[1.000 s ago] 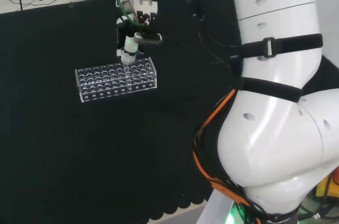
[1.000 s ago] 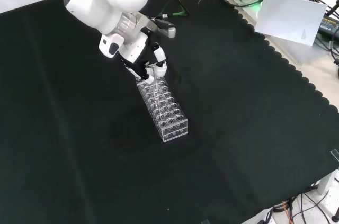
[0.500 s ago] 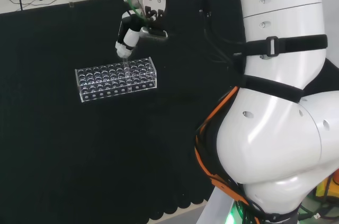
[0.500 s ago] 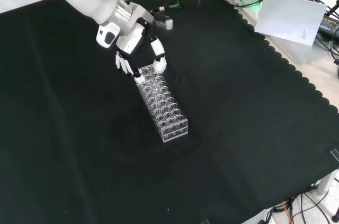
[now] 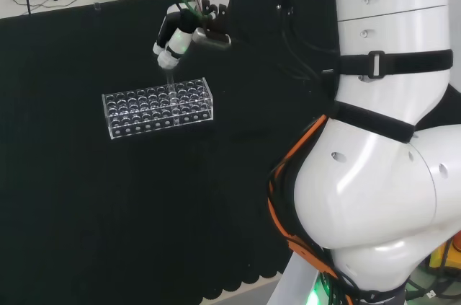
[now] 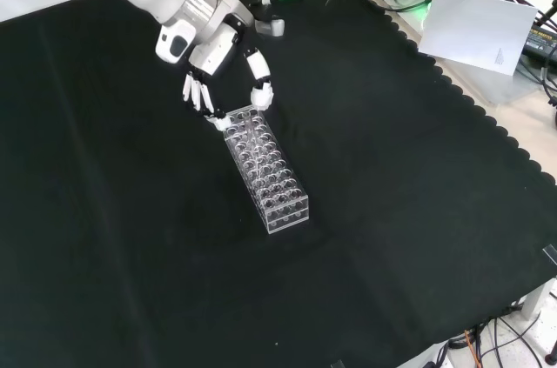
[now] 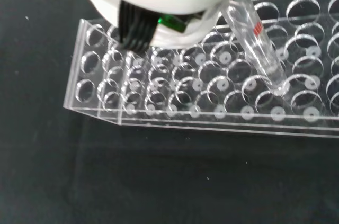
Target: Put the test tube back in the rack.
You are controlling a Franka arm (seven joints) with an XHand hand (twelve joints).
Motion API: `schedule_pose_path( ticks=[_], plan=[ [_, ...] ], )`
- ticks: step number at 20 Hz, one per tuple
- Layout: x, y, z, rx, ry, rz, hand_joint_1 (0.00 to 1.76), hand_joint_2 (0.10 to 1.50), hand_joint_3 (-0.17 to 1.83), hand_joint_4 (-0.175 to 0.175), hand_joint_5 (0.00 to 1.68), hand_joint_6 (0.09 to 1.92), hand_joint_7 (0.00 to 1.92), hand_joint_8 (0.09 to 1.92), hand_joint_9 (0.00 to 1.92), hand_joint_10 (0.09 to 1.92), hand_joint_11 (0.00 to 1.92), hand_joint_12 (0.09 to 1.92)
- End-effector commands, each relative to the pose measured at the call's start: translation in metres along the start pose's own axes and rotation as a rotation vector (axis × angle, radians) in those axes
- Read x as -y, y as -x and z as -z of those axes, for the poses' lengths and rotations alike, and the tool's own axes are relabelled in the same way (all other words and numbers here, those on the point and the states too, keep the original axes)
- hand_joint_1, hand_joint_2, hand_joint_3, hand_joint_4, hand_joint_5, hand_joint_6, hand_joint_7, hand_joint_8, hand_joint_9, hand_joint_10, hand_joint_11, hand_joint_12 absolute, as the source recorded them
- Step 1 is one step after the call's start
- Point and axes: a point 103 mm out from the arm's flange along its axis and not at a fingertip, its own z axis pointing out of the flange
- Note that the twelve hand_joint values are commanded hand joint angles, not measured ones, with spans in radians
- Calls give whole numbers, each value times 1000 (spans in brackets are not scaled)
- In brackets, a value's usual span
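My hand [image 6: 209,63] hangs above the rack's [image 6: 265,170] far end in the front view, fingers spread wide (holding nothing). The test tube [image 7: 255,37] already sits tilted in a hole. Next I would lift away.

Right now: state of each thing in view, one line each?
hand: open, fingers straight, hanging above the rack's far end in the front view.
test tube: standing in a rack hole, leaning, free of the fingers.
rack: flat on the cloth; its other holes look empty.
black cloth: spread flat over the bench.
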Motion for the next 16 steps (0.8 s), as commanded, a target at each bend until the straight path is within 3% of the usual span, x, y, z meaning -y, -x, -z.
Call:
schedule_pose_path(
  ticks=[1, 6, 12, 16],
  plan=[
    [20, -11, 34, -6, 136, 59, 1070, 496, 610, -34, 864, 87, 511, 1024, 587, 973, 313, 1476],
    [41, -16, 62, -19, 247, 94, 981, 540, 580, -39, 741, 87, 424, 1044, 489, 996, 265, 1499],
    [68, -20, 86, 58, 333, 123, 916, 586, 552, -42, 639, 87, 252, 1009, 344, 1000, 198, 1515],
    [84, -20, 96, 97, 356, 118, 905, 598, 541, -36, 579, 87, 107, 948, 202, 1007, 28, 1510]
  ],
)
